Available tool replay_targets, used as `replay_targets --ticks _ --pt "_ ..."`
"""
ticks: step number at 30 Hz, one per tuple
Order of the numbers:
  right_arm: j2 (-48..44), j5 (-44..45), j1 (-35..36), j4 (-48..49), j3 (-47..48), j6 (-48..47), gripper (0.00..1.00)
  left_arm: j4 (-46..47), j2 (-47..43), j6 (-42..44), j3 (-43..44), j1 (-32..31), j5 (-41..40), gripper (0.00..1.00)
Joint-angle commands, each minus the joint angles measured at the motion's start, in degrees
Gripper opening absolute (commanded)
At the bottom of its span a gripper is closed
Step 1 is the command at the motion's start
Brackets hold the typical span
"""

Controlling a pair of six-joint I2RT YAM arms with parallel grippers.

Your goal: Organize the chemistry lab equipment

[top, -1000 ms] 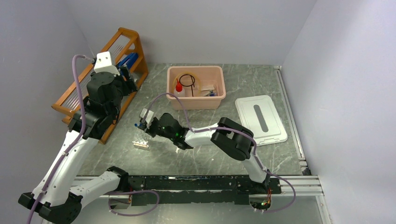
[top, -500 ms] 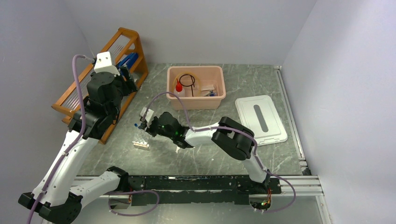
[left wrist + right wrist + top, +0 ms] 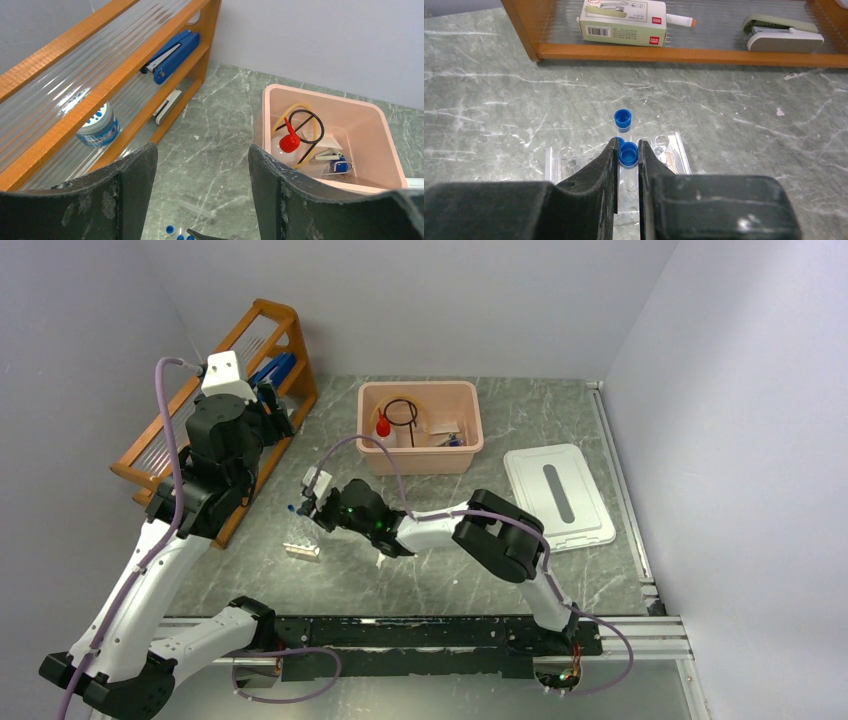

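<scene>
Behind the clear tube rack [image 3: 559, 156], a wooden slatted rack [image 3: 674, 54] holds a carton [image 3: 622, 22] and a stapler [image 3: 781, 34]. A standing blue-capped tube [image 3: 622, 118] occupies the tube rack. Above the tube rack, the right gripper [image 3: 627, 148] clamps the held blue-capped tube [image 3: 628, 156]. The left gripper [image 3: 202, 150] hangs well beyond the tube rack, jaws apart.

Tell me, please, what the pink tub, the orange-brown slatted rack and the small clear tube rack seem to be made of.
Pink rectangular tub: probably plastic; even colour, smooth matte walls, rounded rim.
Orange-brown slatted rack: wood frame, fine grain visible, satin finish; its ribbed clear panels may be plastic or glass.
Small clear tube rack: likely acrylic; glossy and see-through.
</scene>
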Motion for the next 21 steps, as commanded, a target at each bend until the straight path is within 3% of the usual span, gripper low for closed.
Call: replay_targets --ticks 1,9,21 --pt "1.82 -0.65 -0.72 0.94 0.4 1.51 0.16 -0.3 0.01 0.0 1.98 0.36 -0.62 0.71" --pt "2.0 -0.74 -1.05 0.71 0.46 3.08 0.23 -0.2 0.27 0.09 2.07 0.36 -0.57 0.71" --pt "1.69 -2.49 -1.76 2.3 -0.66 4.16 0.17 -0.22 0.07 -0.02 1.9 0.41 -0.62 0.71"
